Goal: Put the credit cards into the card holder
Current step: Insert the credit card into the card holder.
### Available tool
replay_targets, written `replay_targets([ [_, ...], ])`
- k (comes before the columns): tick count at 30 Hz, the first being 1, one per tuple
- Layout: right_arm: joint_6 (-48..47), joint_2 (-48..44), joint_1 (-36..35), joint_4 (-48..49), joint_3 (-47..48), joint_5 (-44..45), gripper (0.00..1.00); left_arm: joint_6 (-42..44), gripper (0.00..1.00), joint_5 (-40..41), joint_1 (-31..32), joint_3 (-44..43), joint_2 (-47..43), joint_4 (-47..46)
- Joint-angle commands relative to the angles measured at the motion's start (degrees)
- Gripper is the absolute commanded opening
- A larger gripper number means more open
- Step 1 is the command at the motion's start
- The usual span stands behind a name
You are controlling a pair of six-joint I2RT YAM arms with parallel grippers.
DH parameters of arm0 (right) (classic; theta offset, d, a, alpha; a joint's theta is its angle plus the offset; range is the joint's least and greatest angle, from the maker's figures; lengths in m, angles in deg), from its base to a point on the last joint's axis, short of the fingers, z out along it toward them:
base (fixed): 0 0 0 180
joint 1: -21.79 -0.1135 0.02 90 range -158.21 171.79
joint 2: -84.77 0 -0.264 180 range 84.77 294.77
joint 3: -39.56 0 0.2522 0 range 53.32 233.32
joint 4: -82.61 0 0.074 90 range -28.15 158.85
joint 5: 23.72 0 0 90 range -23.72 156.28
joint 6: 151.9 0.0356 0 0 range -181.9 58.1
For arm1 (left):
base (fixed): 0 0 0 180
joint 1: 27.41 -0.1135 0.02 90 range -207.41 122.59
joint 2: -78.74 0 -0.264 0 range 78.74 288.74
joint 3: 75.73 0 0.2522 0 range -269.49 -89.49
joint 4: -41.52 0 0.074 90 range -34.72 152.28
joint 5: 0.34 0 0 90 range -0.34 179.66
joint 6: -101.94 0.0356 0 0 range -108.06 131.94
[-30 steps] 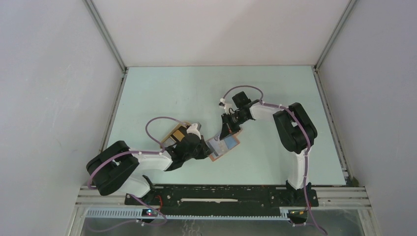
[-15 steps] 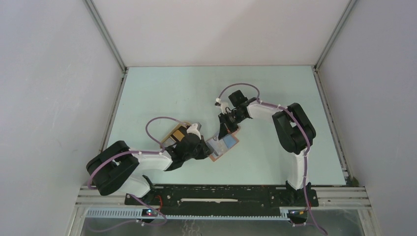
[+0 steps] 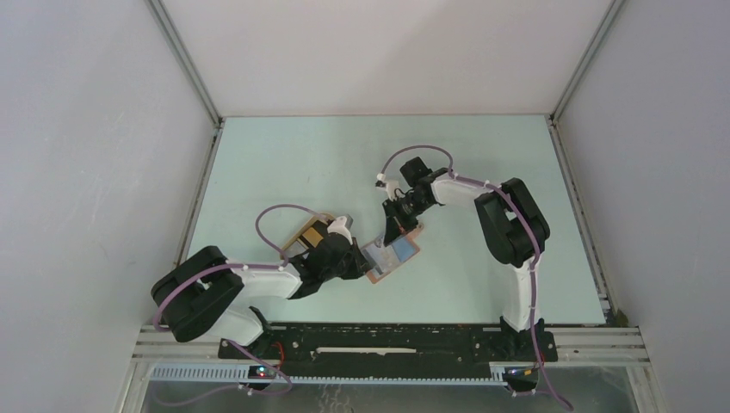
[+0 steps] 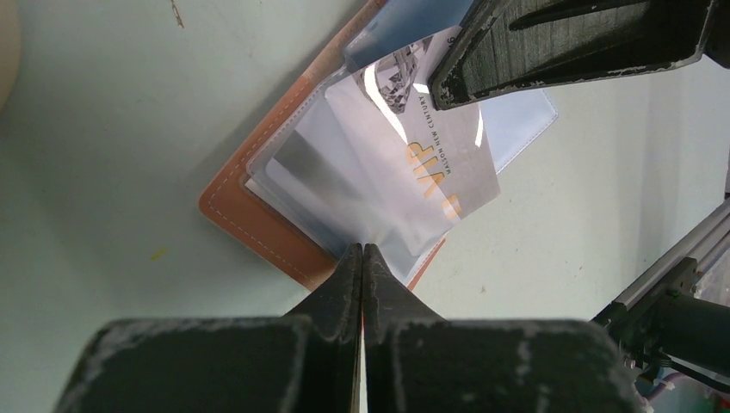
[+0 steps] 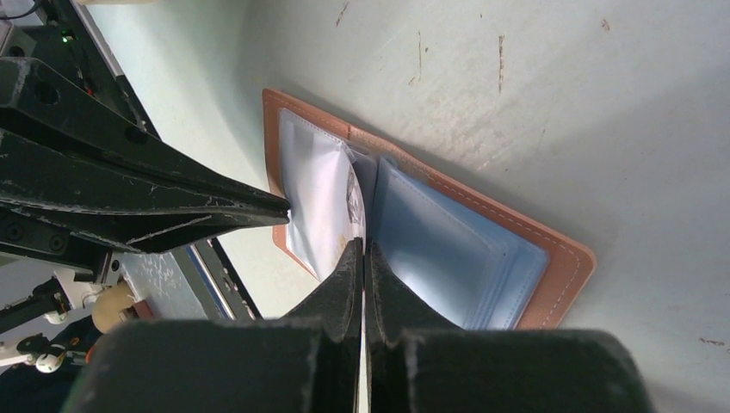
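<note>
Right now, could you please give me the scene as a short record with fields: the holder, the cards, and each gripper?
card holder: open, lying flat on the table; reddish-brown outside, clear and grey-blue sleeves inside
white card: orange "VIP" lettering, partly inside the clear sleeve
left gripper: jaws shut, pinching a corner of the clear sleeve
right gripper: jaws shut on the white card's edge, near the holder's middle fold
orange-yellow card: beside the left arm, partly hidden
</note>
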Motion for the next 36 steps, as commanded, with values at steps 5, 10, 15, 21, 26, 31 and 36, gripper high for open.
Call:
replay_targets([
  [5,-3.36,2.31,-0.23,-8.98,1.06,-0.96,0.00,-0.30,0.00,1.65,-0.86,-1.12,1.07,-0.93],
  [10,-3.27,2.14,0.79,-9.41,1.06,-1.69,0.00,-0.25,0.00,1.59,-0.95,-1.11,1.10,-0.92],
  [15,-3.15,2.33,1.54,-9.32,0.80,-2.67,0.00,-0.22,0.00,1.52,-0.98,-1.25,1.25,-0.93],
  [21,-2.27,3.18,0.30,-8.50,0.80,-3.34,0.00,-0.21,0.00,1.43,-0.96,-1.21,1.30,-0.89],
  [26,0.31,4.24,-0.24,-5.87,0.10,-5.01,0.00,-0.16,0.00,1.37,-0.98,-1.27,1.31,-1.02],
  [31,1.68,4.95,-0.95,-4.72,0.09,-6.38,0.00,-0.12,0.00,1.35,-0.94,-1.25,1.33,-1.05],
  [36,2.93,4.84,-1.52,-3.34,-0.03,-7.09,0.01,-0.12,0.00,1.28,-1.00,-1.21,1.28,-1.04],
])
